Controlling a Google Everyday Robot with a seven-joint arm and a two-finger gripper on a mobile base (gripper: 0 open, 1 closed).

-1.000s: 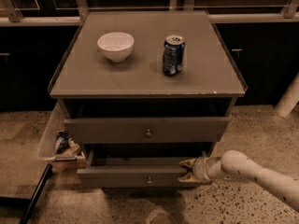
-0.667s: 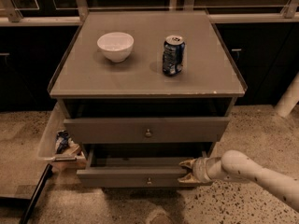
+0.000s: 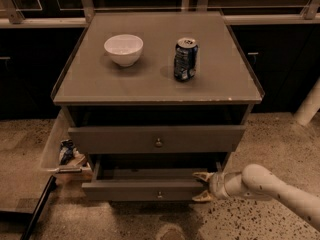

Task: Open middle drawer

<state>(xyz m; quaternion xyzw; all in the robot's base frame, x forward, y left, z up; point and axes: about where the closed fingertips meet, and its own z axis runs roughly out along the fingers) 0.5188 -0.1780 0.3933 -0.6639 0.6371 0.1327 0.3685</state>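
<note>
The middle drawer (image 3: 135, 189) is a grey front with a small brass knob (image 3: 160, 194). It is the lower of the two fronts in view and stands pulled out, with its dark inside showing behind the panel. My gripper (image 3: 202, 186) comes in from the lower right on a pale arm (image 3: 270, 186). It is at the right end of this drawer's front. Its fingers (image 3: 202, 175) are spread, one above the panel's top edge and one low at its front face.
A wider drawer front (image 3: 125, 139) with a knob sits above, under the tabletop (image 3: 150, 84). A white bowl (image 3: 123, 49) and a dark soda can (image 3: 185, 59) stand on top. A bin with trash (image 3: 67, 154) is at the left and a white post (image 3: 310, 104) at the right.
</note>
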